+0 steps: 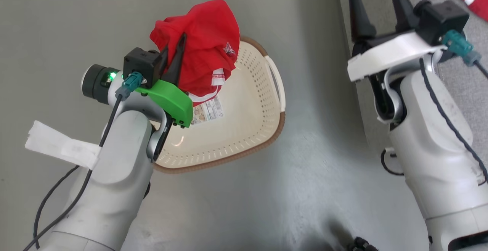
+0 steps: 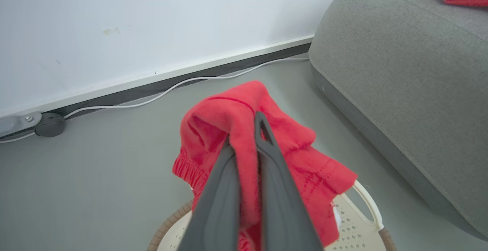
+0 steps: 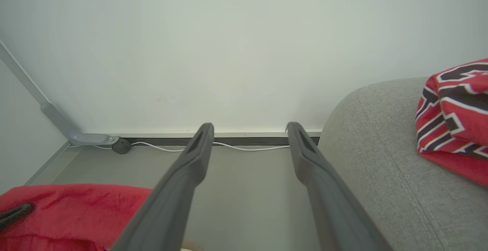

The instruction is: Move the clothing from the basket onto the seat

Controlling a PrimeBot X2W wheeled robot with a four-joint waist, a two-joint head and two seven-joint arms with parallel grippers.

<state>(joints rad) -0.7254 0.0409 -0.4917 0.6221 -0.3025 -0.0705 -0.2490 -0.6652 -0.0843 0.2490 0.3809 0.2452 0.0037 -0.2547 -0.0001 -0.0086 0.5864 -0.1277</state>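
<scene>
Head view: basket [image 1: 248,132] partly behind clothing [image 1: 206,49]

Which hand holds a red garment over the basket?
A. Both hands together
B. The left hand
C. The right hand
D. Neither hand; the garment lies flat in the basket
B: the left hand is shut on the red garment, which hangs over the basket, while the right hand is open and empty beside the sofa.
</scene>
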